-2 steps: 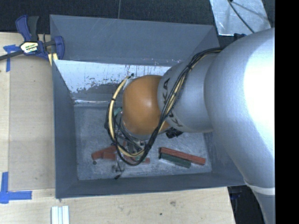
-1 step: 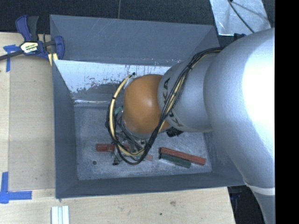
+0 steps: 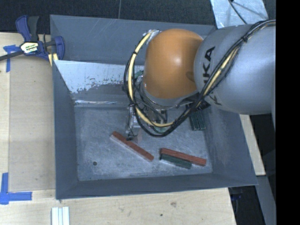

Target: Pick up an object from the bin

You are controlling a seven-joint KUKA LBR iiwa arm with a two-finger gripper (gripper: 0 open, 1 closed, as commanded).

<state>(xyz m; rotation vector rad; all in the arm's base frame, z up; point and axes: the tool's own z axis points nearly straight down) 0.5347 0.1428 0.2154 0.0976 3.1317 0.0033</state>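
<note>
Gripper (image 3: 131,131) low over brown stick (image 3: 136,148), near its left end.

A dark floor (image 3: 154,1) lies beyond the top edge.

Robotics lab: KUKA arm (image 3: 239,69) over metal bin (image 3: 63,139).

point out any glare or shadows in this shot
Camera view: a bright highlight sits on the orange cover; the bin's far wall catches light and looks pale; the arm shades the floor under its wrist, around the gripper; the reddish-brown stick beside it is plainly lit.
</note>
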